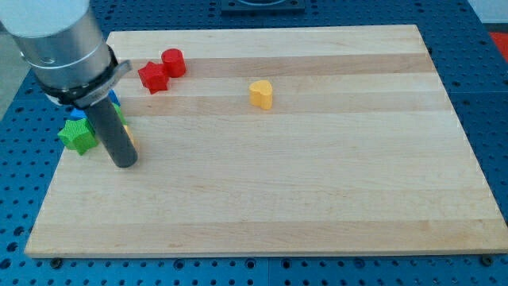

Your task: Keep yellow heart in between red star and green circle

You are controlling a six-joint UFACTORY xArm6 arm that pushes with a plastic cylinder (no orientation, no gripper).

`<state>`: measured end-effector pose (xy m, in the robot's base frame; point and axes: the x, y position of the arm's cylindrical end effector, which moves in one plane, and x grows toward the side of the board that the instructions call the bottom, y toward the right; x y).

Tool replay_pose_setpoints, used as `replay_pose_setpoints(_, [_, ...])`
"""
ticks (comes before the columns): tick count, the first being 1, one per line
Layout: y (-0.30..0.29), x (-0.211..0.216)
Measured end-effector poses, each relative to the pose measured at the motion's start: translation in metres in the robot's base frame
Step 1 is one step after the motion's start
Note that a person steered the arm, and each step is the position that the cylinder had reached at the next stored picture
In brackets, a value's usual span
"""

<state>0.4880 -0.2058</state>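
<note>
The yellow heart lies on the wooden board, above the middle. The red star sits at the upper left, touching a red cylinder on its upper right. My tip rests on the board at the left, well to the lower left of the heart and below the red star. A green star lies just left of the rod. I cannot make out a green circle; a bit of green shows behind the rod.
A blue block peeks out behind the arm at the left edge, partly hidden. A sliver of yellow shows at the rod's right side. The board lies on a blue perforated table.
</note>
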Motion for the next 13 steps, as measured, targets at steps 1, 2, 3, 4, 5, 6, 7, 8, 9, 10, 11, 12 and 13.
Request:
replay_pose_setpoints(1, [-0.007,-0.007])
replay_pose_setpoints(2, [-0.007,-0.004])
replay_pose_setpoints(3, [0.009,-0.003])
replay_pose_setpoints(4, [0.068,-0.023])
replay_pose_setpoints(5, [0.143,-0.051])
replay_pose_setpoints(6, [0.169,-0.07])
replay_pose_setpoints(7, [0.179,-0.084])
replay_pose_setpoints(8, [0.213,-0.101])
replay_pose_setpoints(9, [0.228,-0.103])
replay_pose_setpoints(10, [0.251,-0.103])
replay_pose_setpoints(11, [0.292,-0.123])
replay_pose_setpoints(12, [0.301,-0.145])
replay_pose_setpoints(13, [0.258,-0.143])
